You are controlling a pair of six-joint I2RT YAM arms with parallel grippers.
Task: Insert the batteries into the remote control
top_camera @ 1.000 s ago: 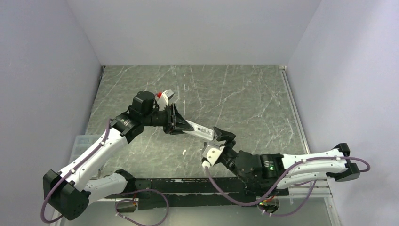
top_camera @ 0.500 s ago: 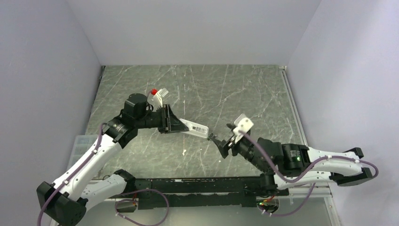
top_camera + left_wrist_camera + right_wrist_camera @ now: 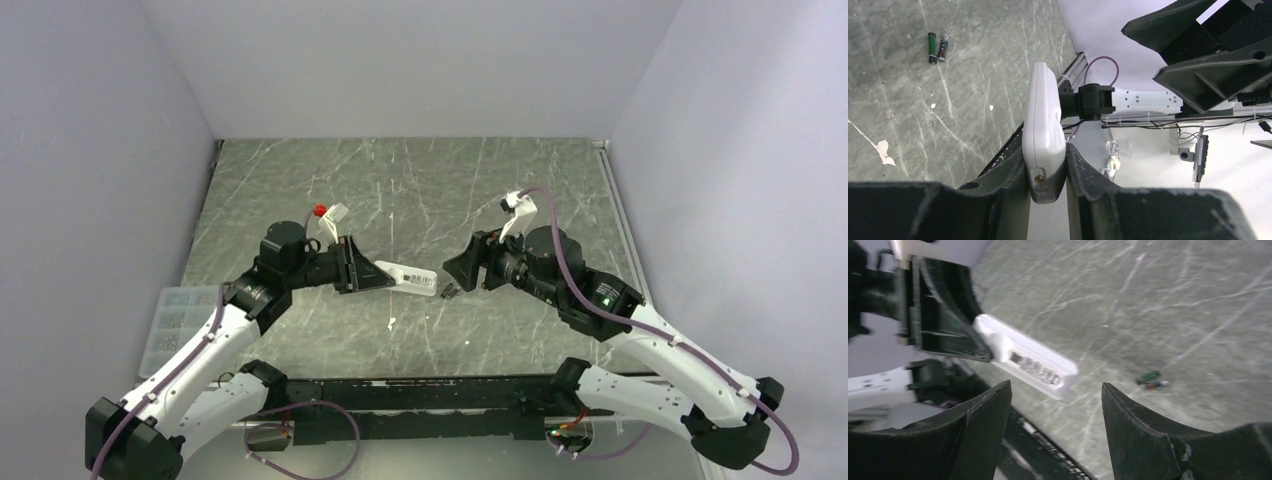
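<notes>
Clamping the remote control (image 3: 1044, 125), the left tool (image 3: 1046, 165) holds it near the batteries (image 3: 937, 47).

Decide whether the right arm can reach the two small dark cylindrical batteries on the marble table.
Probably yes: batteries lie uncovered near the open right gripper; the slim white remote is off to one side.

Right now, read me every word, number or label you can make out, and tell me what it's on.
No text here is legible.
Remote: a dark printed label on its face, too blurred to read.
Batteries: markings on their wraps, too small to read.
Nothing else shows any writing.
</notes>
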